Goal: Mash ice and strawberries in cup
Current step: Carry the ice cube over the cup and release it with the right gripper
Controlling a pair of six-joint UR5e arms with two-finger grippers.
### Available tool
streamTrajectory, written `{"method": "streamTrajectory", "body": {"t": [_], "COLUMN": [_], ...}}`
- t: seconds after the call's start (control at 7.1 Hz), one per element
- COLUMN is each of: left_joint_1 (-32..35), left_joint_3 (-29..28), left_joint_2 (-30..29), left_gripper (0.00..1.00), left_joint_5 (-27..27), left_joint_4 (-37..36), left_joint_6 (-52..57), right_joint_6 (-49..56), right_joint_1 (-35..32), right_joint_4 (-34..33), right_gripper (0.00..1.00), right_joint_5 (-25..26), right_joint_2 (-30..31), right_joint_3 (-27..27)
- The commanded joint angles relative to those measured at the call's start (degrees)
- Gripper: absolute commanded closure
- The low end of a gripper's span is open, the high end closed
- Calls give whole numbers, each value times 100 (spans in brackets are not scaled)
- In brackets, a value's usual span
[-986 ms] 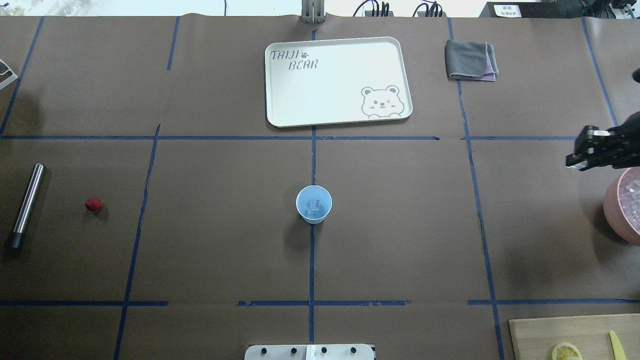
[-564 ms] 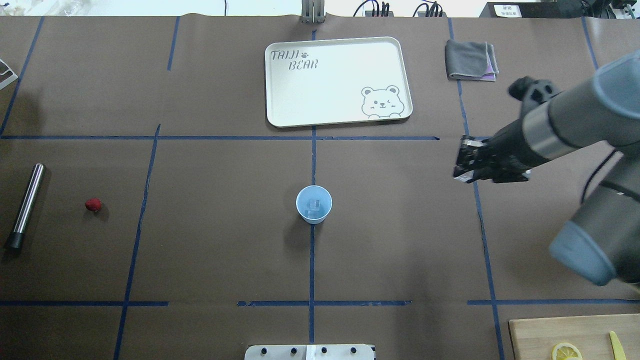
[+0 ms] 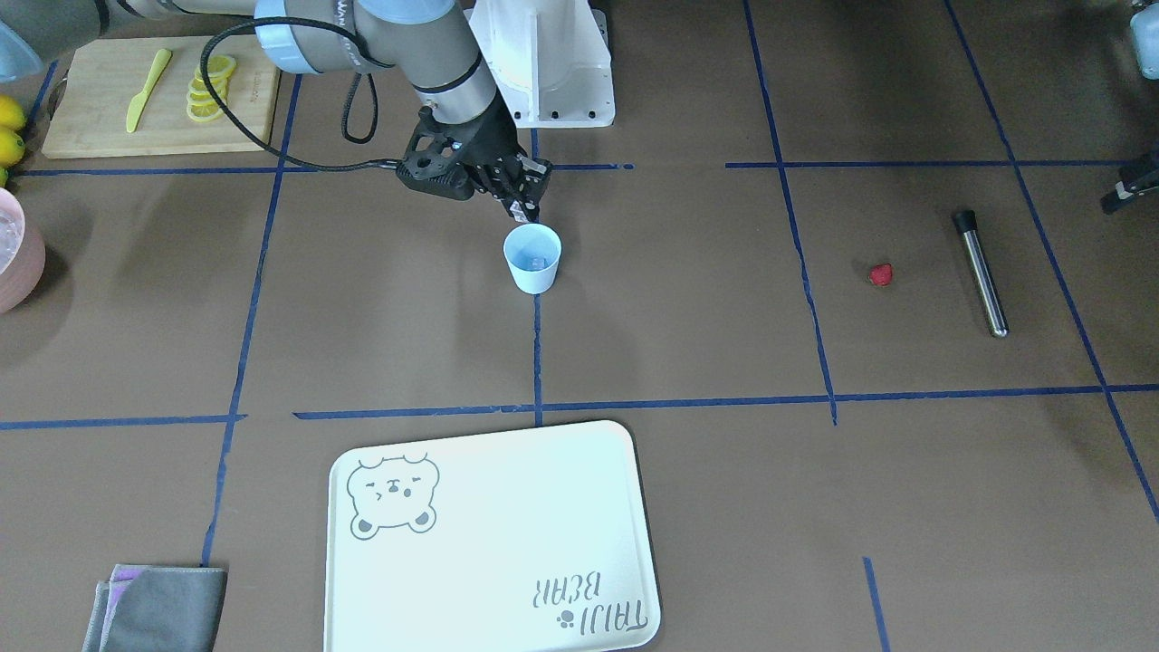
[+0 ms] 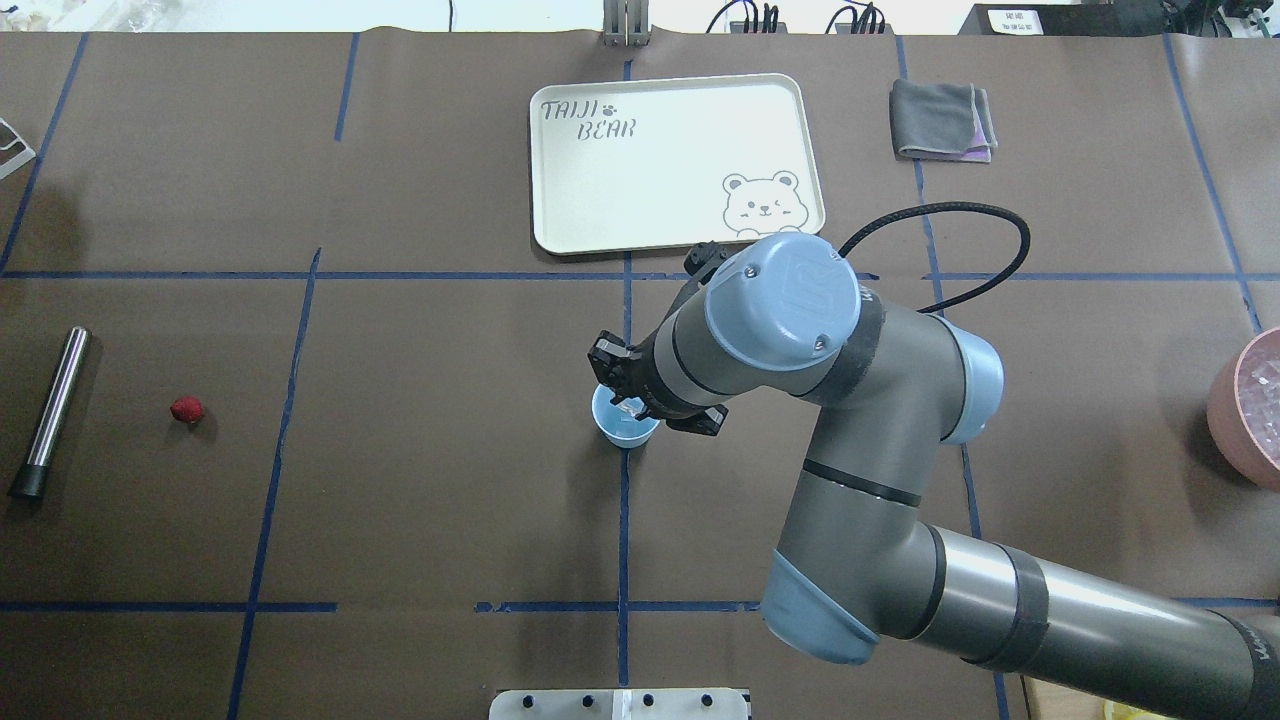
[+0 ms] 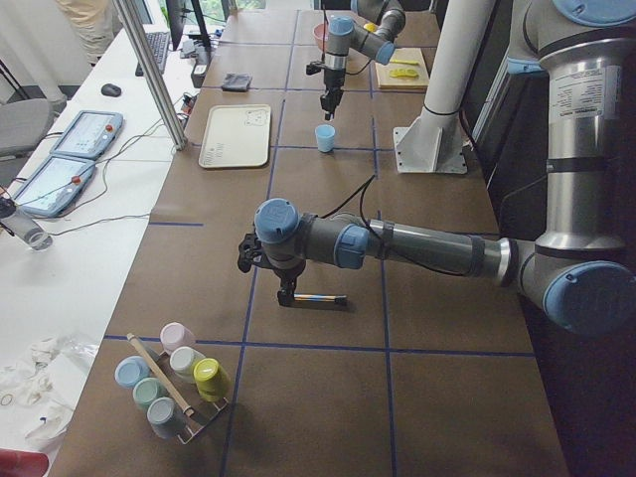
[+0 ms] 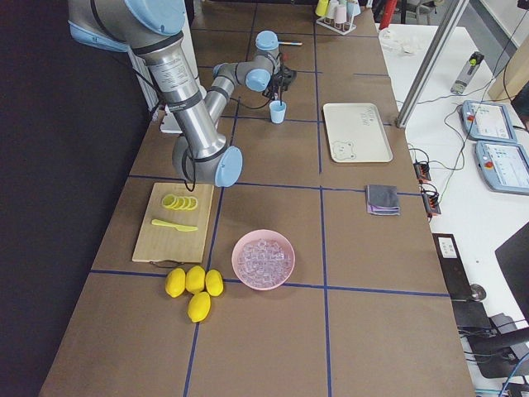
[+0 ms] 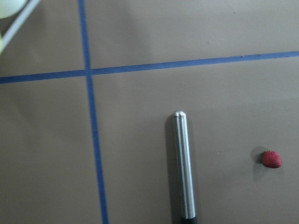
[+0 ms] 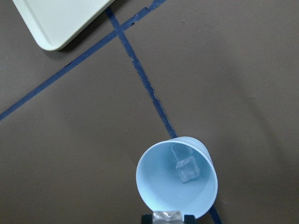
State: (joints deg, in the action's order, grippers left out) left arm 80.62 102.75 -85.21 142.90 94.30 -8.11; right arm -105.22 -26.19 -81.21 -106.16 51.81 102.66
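The pale blue cup (image 4: 622, 432) stands at the table's middle with an ice lump (image 8: 186, 170) inside it. My right gripper (image 4: 628, 400) hangs over the cup's rim, shut on another ice lump (image 8: 168, 216). The red strawberry (image 4: 186, 409) lies far left on the table and also shows in the left wrist view (image 7: 271, 159). My left gripper (image 5: 286, 296) hovers over the metal muddler (image 7: 183, 168); I cannot tell whether it is open or shut.
A pink bowl (image 4: 1240, 410) of ice stands at the right edge. A white bear tray (image 4: 680, 160) and a folded grey cloth (image 4: 942, 120) lie at the back. A cutting board (image 3: 90, 109) with lemon slices and a yellow knife is near the robot's right.
My right arm has swung from the pink bowl at the right edge leftward to the cup and now hangs over its rim. The cup, strawberry and muddler have not moved.
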Motion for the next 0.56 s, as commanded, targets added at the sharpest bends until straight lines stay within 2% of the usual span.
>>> {"method": "streamTrajectory", "body": {"t": [0.0,0.14,0.28,0.42], "left_joint_1": [-335,-406,-528,-617], "left_joint_3": [0,0,0,9], "left_joint_2": [-22,-31,-66,-101], "left_gripper": [0,0,0,0], "left_joint_5": [-8,-8,-8,-8], "left_joint_4": [343,352,422,431], "left_joint_6": [-559,-690,-787,-1049], "right_joint_6": [27,88,89,89], "right_joint_1": [44,44,88,123], "right_joint_4": [-9,-9,-9,-9], "right_gripper": [100,100,96,41], "right_joint_5": [209,262,272,272], "right_joint_2": [-92,-101,-110,-101], "right_joint_3": [-237,-324,-386,-395]}}
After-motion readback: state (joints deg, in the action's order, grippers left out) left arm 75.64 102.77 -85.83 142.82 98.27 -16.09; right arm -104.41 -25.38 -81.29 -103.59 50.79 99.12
